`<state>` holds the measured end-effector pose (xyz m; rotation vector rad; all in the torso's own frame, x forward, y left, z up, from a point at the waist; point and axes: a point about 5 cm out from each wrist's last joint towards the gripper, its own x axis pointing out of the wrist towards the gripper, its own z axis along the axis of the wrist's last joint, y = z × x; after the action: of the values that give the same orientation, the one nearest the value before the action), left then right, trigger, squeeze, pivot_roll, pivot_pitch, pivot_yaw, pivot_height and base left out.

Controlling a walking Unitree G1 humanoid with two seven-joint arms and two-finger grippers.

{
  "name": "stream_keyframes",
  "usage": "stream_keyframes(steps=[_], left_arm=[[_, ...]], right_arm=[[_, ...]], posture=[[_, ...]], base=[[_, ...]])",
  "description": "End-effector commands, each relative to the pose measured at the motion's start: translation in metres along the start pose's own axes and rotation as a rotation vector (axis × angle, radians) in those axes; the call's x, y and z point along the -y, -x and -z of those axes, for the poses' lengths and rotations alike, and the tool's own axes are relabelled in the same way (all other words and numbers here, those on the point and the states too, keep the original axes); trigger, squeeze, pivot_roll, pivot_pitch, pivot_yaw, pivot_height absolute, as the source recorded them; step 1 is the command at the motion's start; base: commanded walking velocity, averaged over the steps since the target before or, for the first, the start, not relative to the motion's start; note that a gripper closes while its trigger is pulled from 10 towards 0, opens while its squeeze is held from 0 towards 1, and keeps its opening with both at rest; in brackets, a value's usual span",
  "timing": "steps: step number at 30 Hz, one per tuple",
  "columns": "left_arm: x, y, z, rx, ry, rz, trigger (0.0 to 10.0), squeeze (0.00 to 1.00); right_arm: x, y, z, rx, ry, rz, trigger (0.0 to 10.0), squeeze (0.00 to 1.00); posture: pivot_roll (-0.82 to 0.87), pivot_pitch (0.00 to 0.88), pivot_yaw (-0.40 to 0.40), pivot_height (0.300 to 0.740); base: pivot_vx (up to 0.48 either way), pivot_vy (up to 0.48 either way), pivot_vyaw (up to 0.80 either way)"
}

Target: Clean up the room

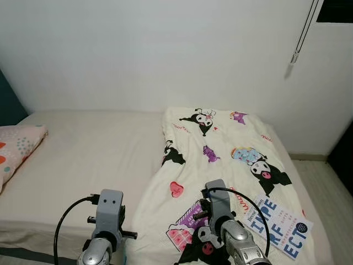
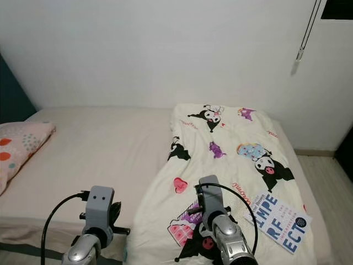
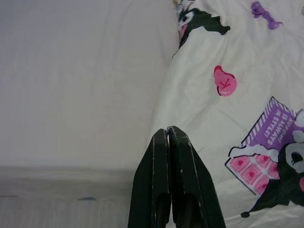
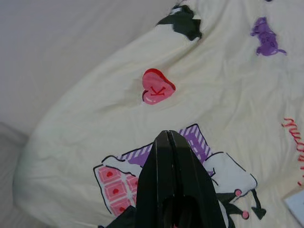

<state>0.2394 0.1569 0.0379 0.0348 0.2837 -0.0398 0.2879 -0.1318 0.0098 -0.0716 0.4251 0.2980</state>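
While both claws hover pinched closed and empty, left claw (image 3: 167, 135), right claw (image 4: 167, 137): blanket (image 1: 220, 160) rumpled across bed (image 1: 94, 154), book (image 1: 277, 225) at 4 o'clock, pillow (image 1: 16, 146) at 9. Tidying apparently unstarted.

We see a bed (image 2: 99, 149) with a cartoon-print blanket (image 2: 220, 165) spread over its right half. A book (image 2: 278, 222) lies on the blanket's near right corner, and a pillow (image 2: 19, 146) sits at the left edge.

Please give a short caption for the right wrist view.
Shut right end effector above the cartoon-print blanket on the bed.
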Motion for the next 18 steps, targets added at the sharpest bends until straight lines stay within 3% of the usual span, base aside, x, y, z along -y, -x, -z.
stream_keyframes(steps=[1, 13, 16, 18], left_arm=[[0.0012, -0.0006, 0.0002, -0.002, -0.008, 0.006, 10.0, 0.00], [-0.0025, -0.0005, 0.0001, -0.002, 0.000, -0.007, 10.0, 0.00], [-0.0037, -0.0003, 0.0024, -0.023, 0.012, -0.014, 10.0, 0.00], [-0.0043, -0.0003, 0.0035, -0.031, 0.019, -0.016, 10.0, 0.00]], right_arm=[[0.0043, 0.0003, -0.0006, -0.005, -0.017, 0.016, 10.0, 0.00], [0.0055, 0.0013, -0.0007, -0.005, -0.014, 0.014, 10.0, 0.00], [0.0056, 0.0015, -0.0006, -0.005, -0.014, 0.014, 10.0, 0.00], [0.0056, 0.0016, -0.0005, -0.005, -0.013, 0.013, 10.0, 0.00]], posture=[[-0.08, 0.000, 0.021, 0.740], [-0.08, 0.000, 0.015, 0.740], [-0.08, 0.000, 0.013, 0.740], [-0.08, 0.000, 0.014, 0.740]], base=[[0.000, -0.480, 0.00], [0.000, -0.474, 0.00], [0.000, 0.000, 0.00], [0.000, 0.480, 0.00]])
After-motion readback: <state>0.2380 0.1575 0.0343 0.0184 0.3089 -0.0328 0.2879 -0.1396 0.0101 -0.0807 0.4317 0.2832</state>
